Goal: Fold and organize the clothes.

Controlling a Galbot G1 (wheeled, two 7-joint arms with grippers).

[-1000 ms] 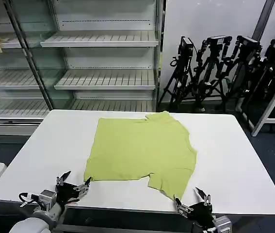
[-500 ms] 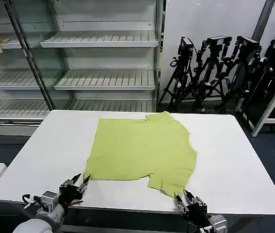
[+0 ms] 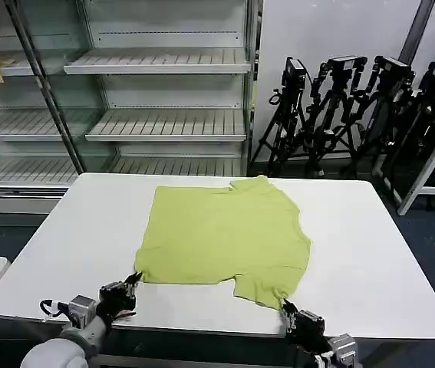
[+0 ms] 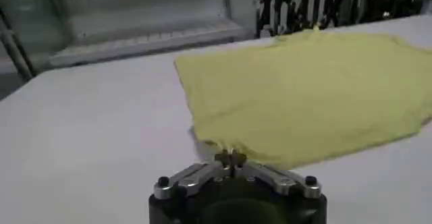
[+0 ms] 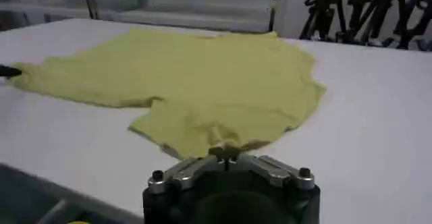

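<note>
Jaws on both grippers together, each pinching T-shirt [image 3: 225, 238] fabric: left gripper [image 3: 130, 287] on the near-left hem corner, right gripper [image 3: 288, 310] on the near-right sleeve edge. T-shirt lies spread flat mid-surface [image 3: 370, 253], both grippers at the near edge.

— That T-shirt [image 3: 225, 236], what is it? — Soft matt cotton-like cloth, lightly creased; the table [image 3: 370, 253] under it is smooth white with a faint sheen.
— And the left gripper [image 4: 231, 156]? — Dull grey metal links on black housing.
</note>
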